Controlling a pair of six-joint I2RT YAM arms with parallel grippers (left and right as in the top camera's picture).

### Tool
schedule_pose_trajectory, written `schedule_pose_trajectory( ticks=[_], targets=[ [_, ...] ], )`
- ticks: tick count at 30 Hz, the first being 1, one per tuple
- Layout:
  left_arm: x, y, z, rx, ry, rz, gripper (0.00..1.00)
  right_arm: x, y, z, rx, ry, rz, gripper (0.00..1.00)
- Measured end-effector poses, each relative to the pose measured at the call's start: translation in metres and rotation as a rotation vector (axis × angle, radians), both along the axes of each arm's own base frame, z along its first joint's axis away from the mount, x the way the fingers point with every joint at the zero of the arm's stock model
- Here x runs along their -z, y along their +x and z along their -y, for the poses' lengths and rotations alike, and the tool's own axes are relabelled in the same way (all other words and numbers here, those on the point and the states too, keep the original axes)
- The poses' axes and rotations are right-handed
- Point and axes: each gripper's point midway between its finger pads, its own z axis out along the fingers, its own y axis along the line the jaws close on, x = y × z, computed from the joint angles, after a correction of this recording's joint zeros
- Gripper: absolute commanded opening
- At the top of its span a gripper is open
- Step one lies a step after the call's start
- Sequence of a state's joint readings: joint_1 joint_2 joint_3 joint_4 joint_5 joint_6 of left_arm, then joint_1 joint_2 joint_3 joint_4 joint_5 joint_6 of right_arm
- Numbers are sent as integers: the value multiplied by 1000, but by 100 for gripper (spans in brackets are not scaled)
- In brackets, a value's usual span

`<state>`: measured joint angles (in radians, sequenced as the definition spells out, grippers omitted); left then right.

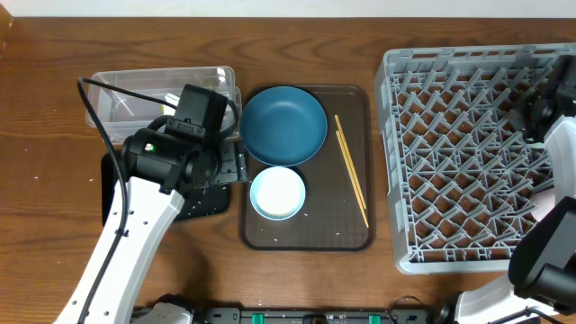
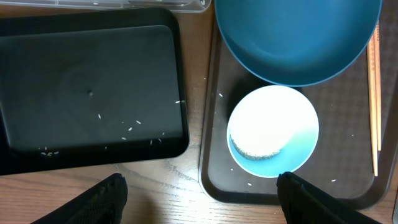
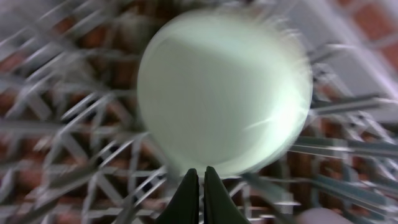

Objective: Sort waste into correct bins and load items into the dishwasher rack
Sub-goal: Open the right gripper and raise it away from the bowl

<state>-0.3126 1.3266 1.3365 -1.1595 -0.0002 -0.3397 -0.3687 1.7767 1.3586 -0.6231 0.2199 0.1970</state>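
left gripper (image 2: 200,182) wide open, holding nothing, hangs above the table (image 2: 186,180) strip btwn black tray (image 2: 25,81) and brown tray (image 2: 208,149). right gripper (image 3: 200,175) clamped shut, tips at the lower rim of the mint bowl (image 3: 224,87). can't tell if the rim is pinched or just touched, view is blurred.

mint bowl: round, pale green, smooth glossy inside facing the cam, sits in the rack (image 1: 468,153) among the pegs. rack: light-grey plastic, square, lattice w/ upright pegs, at the right end of the table.

black tray: shallow, rect, rounded corners, glossy. a few loose rice grains (image 2: 130,127) scattered on its lower part. tub (image 1: 135,90): clear plastic, rect, just behind black tray. contents mostly hidden by left arm.

brown tray: rect, fine textured surface, raised rim. on it:
- dish (image 1: 283,124): dark blue, round, matte, at the back.
- pale bowl (image 1: 277,193): small, light blue, just in front of the dish, near touching. white rice fills most of it, bare blue at its lower right in the wrist view.
- chopsticks (image 1: 351,171): wood, thin pair, side by side along the tray's right side, right of dish and bowl, slightly angled.
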Motion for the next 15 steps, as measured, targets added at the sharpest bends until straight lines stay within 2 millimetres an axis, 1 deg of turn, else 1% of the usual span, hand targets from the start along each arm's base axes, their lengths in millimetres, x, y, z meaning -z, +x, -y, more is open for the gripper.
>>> schedule_pose_trajectory(
  ticks=[3,6,8,10,12,13,15],
  targets=[
    [0,0,0,0,0,0,80,3,-3,-5,-39,9,-28,4],
    [0,0,0,0,0,0,80,4,-8,-6,-49,6,-53,6],
    [0,0,0,0,0,0,80,0,-13,-8,-54,6,-64,12],
    [0,0,0,0,0,0,80,-7,-19,-11,-60,9,-68,18],
    [0,0,0,0,0,0,81,-20,-28,-18,-76,23,-62,24],
    [0,0,0,0,0,0,81,-28,-31,-23,-87,36,-50,29],
    [0,0,0,0,0,0,81,-42,-37,-35,-117,71,-20,33]
  ],
)
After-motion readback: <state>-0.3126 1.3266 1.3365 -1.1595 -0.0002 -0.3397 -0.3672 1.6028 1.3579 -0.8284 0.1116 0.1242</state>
